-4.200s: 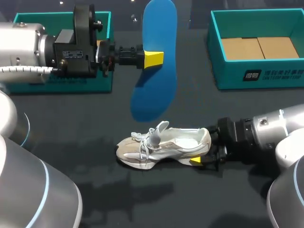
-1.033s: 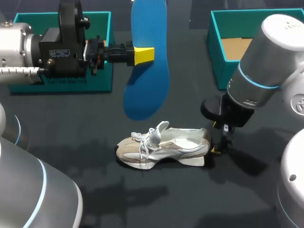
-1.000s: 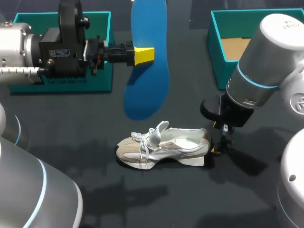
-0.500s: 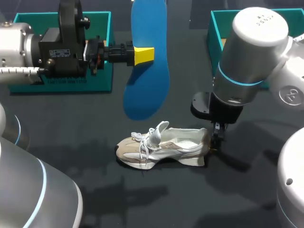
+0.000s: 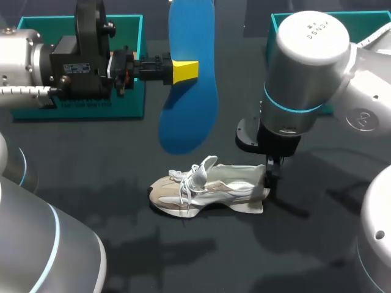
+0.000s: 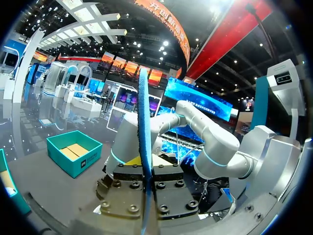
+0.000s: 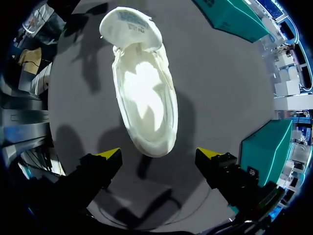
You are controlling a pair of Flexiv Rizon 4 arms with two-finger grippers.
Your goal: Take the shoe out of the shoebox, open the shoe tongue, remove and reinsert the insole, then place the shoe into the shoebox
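The left jaws are shut tight on a flat blue foam insole (image 5: pixel 189 91) and hold it up on its edge, off the dark surface (image 5: pixel 91 159). The right jaws are wide open. Just under them, in the gap, is the heel of the white and beige lace-up shoe (image 5: pixel 208 188), which stands on its sole.

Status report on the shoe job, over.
Left gripper shut on blue insole, held aloft. Right gripper open above shoe heel. Shoe on table, tongue up.
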